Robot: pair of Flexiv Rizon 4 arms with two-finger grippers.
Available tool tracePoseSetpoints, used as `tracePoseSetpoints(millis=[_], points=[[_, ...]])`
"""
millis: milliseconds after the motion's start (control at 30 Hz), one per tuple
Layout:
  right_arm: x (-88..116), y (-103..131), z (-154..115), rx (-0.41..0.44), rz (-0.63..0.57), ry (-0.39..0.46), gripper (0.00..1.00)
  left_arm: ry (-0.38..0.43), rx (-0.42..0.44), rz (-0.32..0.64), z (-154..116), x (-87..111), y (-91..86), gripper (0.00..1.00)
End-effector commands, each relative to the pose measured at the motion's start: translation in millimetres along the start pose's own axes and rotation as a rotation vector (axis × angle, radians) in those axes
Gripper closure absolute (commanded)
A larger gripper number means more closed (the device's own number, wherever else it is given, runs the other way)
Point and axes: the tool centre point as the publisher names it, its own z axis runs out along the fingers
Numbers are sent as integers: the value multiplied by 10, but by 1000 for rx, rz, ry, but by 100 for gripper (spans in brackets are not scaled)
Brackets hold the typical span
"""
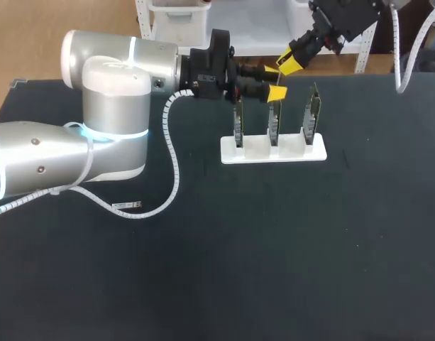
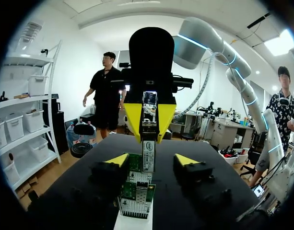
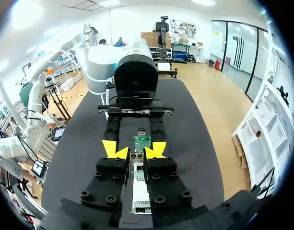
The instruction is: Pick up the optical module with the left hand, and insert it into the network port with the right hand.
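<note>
Right gripper (image 3: 135, 151) clamped on the optical module (image 2: 148, 155), module hanging between spread, non-touching fingers of the left gripper (image 2: 152, 160), network cards (image 2: 136, 192) just beneath.

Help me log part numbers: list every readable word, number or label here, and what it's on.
White label on the optical module, held in the right gripper: print too blurred to read.
Circuit boards in the white stand: no legible markings.

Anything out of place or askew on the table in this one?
Only a small silvery piece lying loose beside the left arm's cable, apart from the white stand; I cannot tell what it is. The three boards stand upright.
</note>
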Motion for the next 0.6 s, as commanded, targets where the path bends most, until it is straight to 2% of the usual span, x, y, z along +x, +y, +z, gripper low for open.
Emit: tracePoseSetpoints(millis=[33, 200, 600], points=[[3, 12, 8, 0, -1, 2, 100, 1, 1, 0, 7, 2, 13, 0], [10, 19, 4, 3, 0, 2, 100, -10, 8, 11, 0, -14, 0, 0], [5, 24, 6, 3, -6, 3, 100, 38, -4, 61, -95, -111, -54, 0]])
